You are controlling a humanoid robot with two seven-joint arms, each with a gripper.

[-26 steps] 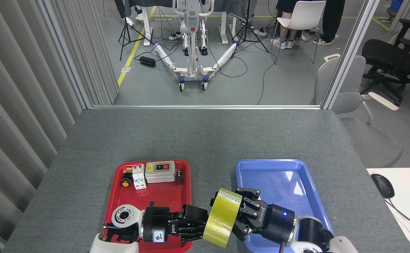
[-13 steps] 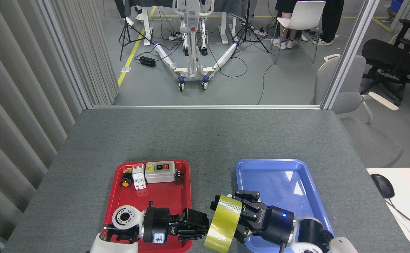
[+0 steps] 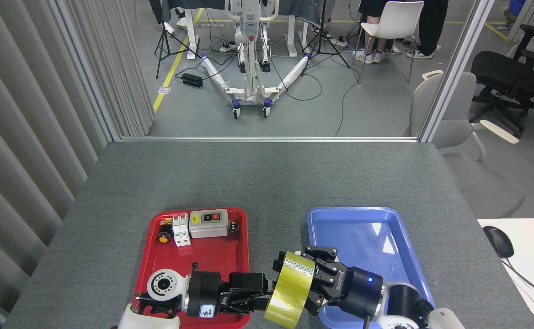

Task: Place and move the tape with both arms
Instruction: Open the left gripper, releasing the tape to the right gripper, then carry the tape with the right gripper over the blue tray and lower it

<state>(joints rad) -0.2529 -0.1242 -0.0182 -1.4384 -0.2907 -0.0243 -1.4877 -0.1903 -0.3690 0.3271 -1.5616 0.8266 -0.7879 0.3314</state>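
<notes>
Left gripper (image 3: 260,298), fingers slightly spread, touches the tape (image 3: 290,292) from the left; I cannot tell if it pinches. Right gripper (image 3: 315,274) clamps the roll, which hangs between the red tray (image 3: 203,256) and the blue tray (image 3: 363,228). Tape looks light, stiff, smooth; best held across its rim. Versus earlier, the roll sits at the same height and the left gripper has opened.

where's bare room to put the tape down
The blue tray is bare beyond the right gripper. The red tray has a free middle; its far end is crowded with switches. The tape hangs between the trays.
</notes>
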